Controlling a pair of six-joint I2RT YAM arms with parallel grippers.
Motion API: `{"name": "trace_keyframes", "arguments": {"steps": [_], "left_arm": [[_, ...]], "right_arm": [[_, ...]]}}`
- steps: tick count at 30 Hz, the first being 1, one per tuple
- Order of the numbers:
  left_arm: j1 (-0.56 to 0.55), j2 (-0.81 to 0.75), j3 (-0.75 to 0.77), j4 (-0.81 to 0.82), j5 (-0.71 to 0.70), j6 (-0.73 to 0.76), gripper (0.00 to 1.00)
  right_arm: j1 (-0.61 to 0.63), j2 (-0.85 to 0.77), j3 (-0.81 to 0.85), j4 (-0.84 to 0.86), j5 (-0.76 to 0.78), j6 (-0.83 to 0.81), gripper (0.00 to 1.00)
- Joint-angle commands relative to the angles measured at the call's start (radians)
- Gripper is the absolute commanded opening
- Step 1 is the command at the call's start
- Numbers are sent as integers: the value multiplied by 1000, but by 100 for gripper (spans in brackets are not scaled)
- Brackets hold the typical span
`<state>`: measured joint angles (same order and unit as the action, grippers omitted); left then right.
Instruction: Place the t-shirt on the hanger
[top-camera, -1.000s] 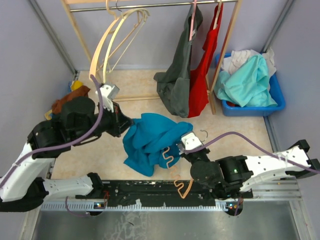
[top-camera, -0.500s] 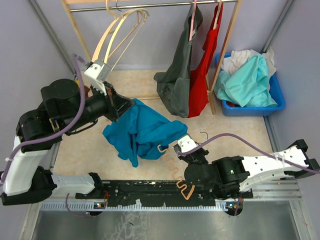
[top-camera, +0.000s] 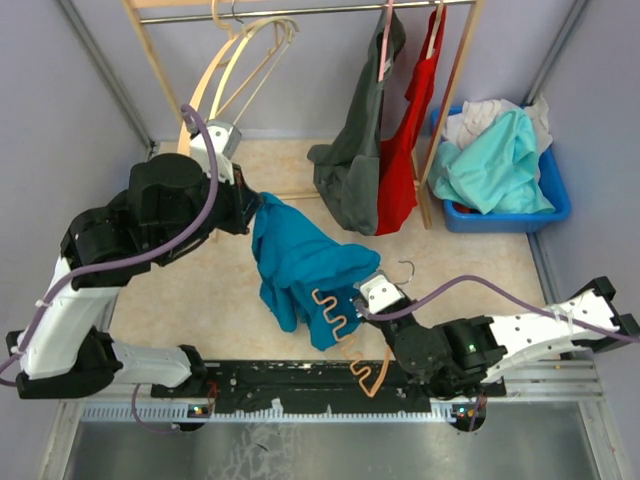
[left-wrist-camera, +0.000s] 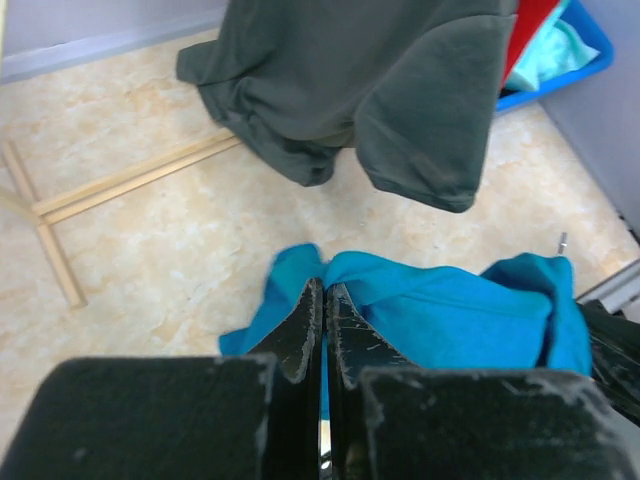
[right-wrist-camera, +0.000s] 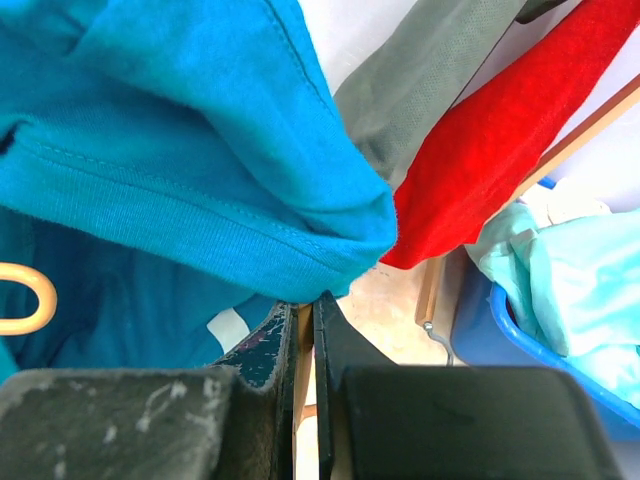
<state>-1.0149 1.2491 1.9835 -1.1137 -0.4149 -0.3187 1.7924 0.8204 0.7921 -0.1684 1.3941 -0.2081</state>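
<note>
The deep teal t-shirt (top-camera: 300, 265) hangs bunched from my left gripper (top-camera: 254, 207), which is shut on its upper edge well above the floor. In the left wrist view the fingertips pinch a fold of the t-shirt (left-wrist-camera: 450, 315) at my left gripper (left-wrist-camera: 326, 286). My right gripper (top-camera: 364, 301) is shut on the orange hanger (top-camera: 336, 312), whose wavy bar lies against the shirt's lower part; its silver hook (top-camera: 401, 268) points to the back right. In the right wrist view my right gripper (right-wrist-camera: 308, 302) clamps the hanger bar (right-wrist-camera: 305, 335) under the t-shirt (right-wrist-camera: 170, 150).
A wooden rack (top-camera: 455, 90) carries cream hangers (top-camera: 225, 80), a dark grey shirt (top-camera: 355, 170) and a red garment (top-camera: 405, 150). A blue bin (top-camera: 555, 205) with an aqua garment (top-camera: 495, 165) stands at the back right. Brown cloth (top-camera: 118, 208) lies at the left.
My left gripper has swung back with the t-shirt, which now hangs narrower and drapes down over the hanger's wavy bar. My right gripper with the hanger has shifted slightly.
</note>
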Motion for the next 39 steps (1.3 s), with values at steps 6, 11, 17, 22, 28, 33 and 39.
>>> {"name": "trace_keyframes", "arguments": {"steps": [6,11,17,22,28,33,39], "left_arm": [[14,4,-93,-52,-144,-14,3],[24,-46,-170,-51,-142,-26,35],[24,-169,-158,19,12,-10,66],[24,-229,-125,46,107,4,66],[24,-269,-155,80,252,31,63],[24,-282,-221,123,472,88,59],[24,-276,-258,44,407,108,56]], "right_arm": [[48,-18,15,220,62,-143,0],[53,-20,32,226,67,-157,0],[53,-21,76,177,75,-127,0],[53,-5,115,111,75,-88,0],[39,13,138,65,75,-47,0],[2,38,159,17,41,1,0],[-88,96,201,-110,-48,114,0]]}}
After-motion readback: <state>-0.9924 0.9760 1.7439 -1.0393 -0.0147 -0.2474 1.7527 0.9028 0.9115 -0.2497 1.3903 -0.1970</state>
